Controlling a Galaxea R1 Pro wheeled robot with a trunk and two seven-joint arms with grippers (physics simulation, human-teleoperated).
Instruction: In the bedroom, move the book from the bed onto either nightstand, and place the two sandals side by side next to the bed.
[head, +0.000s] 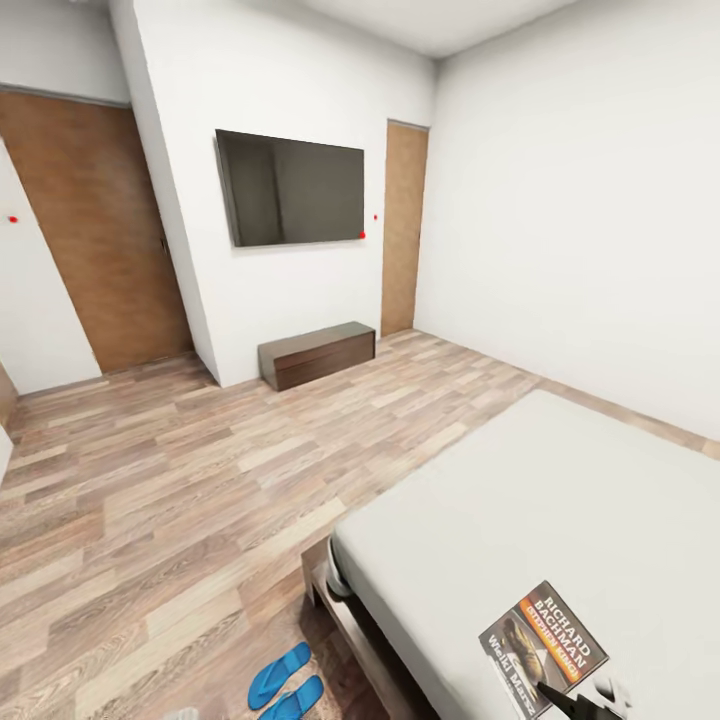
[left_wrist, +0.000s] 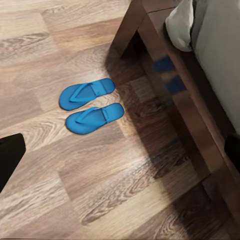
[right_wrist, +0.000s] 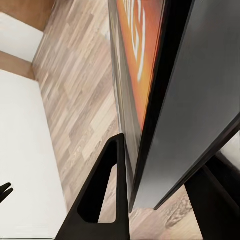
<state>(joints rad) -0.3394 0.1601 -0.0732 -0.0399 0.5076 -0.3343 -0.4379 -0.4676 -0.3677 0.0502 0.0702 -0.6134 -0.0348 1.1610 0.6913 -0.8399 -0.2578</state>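
Nearest, at the lower edge of the head view, the right gripper (head: 585, 700) is clamped on the thin paperback book (head: 543, 647), its dark cover with an orange band and white "Richard Bachman" lettering raised over the near corner of the bed (head: 560, 500). In the right wrist view one slim black triangular finger (right_wrist: 102, 195) presses the book's (right_wrist: 142, 60) front cover while the other dark finger is behind it, the book seen edge-on between them. The left gripper is open; its two black fingers show wide apart at the left and right edges of the left wrist view. The mattress is smooth, pale grey, on a dark wood platform. Beside the bed's foot, on the striped wood-plank floor (head: 180, 480), two flat blue sandals (left_wrist: 90, 106) lie side by side, nearly touching. Farther off stands a long low dark cabinet (head: 317, 354) against the white wall, below a flat black television (head: 290, 188), with brown doors to either side.
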